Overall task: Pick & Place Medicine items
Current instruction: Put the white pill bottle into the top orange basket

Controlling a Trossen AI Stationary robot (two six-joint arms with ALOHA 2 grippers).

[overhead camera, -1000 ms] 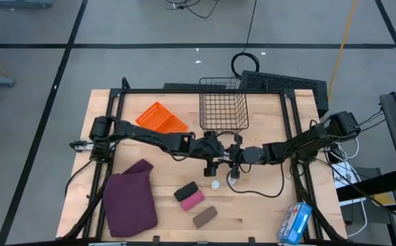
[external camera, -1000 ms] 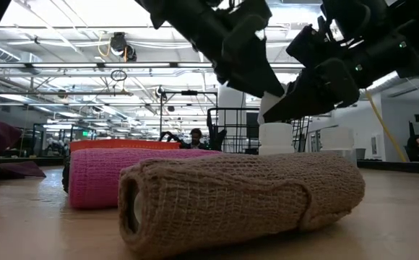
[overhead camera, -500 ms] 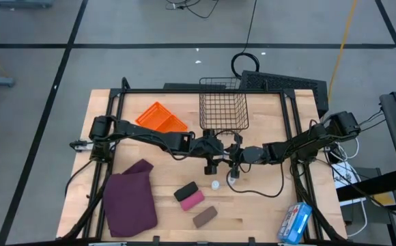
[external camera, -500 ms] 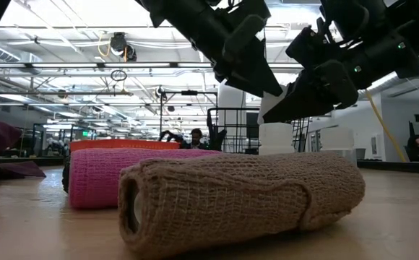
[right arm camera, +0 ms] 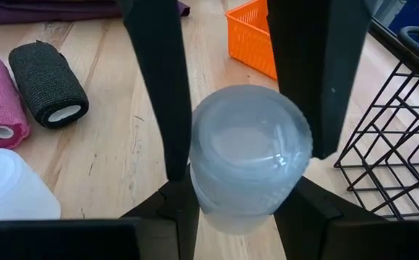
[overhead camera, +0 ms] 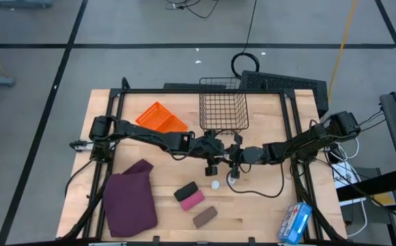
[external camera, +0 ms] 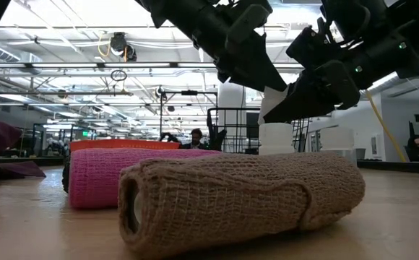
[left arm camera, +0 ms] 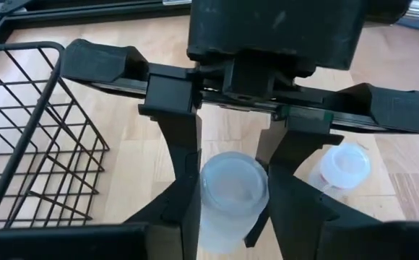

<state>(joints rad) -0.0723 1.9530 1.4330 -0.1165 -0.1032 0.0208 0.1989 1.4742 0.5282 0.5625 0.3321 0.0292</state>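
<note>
One small white medicine bottle point(left arm camera: 231, 189) with a pale cap hangs above the table's middle, upright point(right arm camera: 249, 155). My left gripper point(overhead camera: 215, 166) reaches it from the table's left and my right gripper point(overhead camera: 231, 171) from the right. Their tips meet at the bottle point(external camera: 274, 108), and both are shut on it. A second bottle point(overhead camera: 215, 184) stands on its base on the wood just nearer point(left arm camera: 347, 165). A third point(right arm camera: 7, 191) stands close beside the right gripper's near side. My left gripper pinches the bottle's round side point(left arm camera: 206, 195) between its two fingers, just below the cap. It comes slanting down from the table's left. The bottle stays upright, clear of the table. My right gripper pinches the same bottle's side point(right arm camera: 199, 162) between its two fingers, slanting down from the table's right, opposite the left gripper. The bottle is upright with its cap up.
A black wire basket point(overhead camera: 223, 106) stands just beyond the grippers, with an orange tray point(overhead camera: 160, 117) to its left. Black point(overhead camera: 186, 191), pink point(overhead camera: 193, 199) and tan point(overhead camera: 205, 216) bandage rolls lie nearer. A maroon cloth point(overhead camera: 130, 201) lies near left, a blue-and-white packet point(overhead camera: 295, 222) near right.
My left gripper has shut its fingers onto the bottle that my right gripper holds. Neither arm has shifted, and the bottle has stayed where it was.
</note>
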